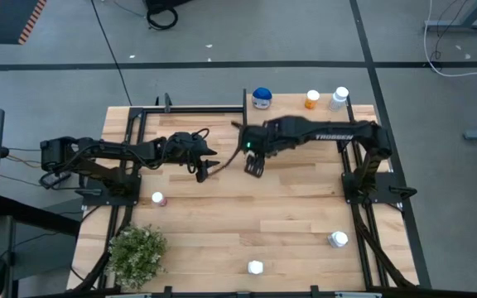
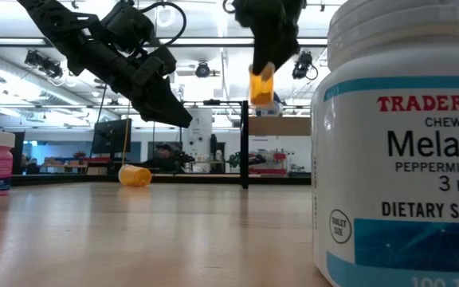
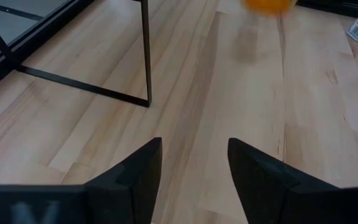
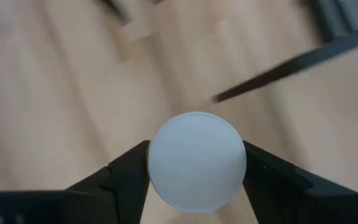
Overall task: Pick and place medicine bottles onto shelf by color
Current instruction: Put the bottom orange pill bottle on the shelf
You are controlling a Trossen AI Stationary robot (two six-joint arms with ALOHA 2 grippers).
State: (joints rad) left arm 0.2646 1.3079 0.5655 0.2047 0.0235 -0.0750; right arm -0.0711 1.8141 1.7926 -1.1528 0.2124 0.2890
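Right hand (image 4: 194,177) is raised over the middle of the worktop (image 1: 288,223), clamped on an orange bottle (image 2: 261,86). In the right wrist view its round white cap (image 4: 196,160) fills the gap between the two fingers (image 4: 126,177), which touch it on both sides. In the low view the bottle hangs clear of the wood, beside the black upright of the shelf (image 1: 190,126).

Left hand (image 3: 194,163) is also off the surface, near the shelf's inner corner and just beside the right hand. Its fingers (image 3: 140,171) stand apart with nothing between them, only bare planks beneath.

Other bottles:
- blue bottle (image 1: 262,98), a second orange bottle (image 1: 312,100) and a white bottle (image 1: 339,98) in a row on the raised shelf at the far right;
- an orange bottle lying on its side (image 2: 135,175), seen in the low view;
- pinkish bottle (image 1: 158,199) on the left side, near the left arm's base;
- two white ones on the near side, one at the near edge (image 1: 255,266) and one toward the right arm's base (image 1: 338,239).

Potted plant (image 1: 137,252) sits at the near left corner.
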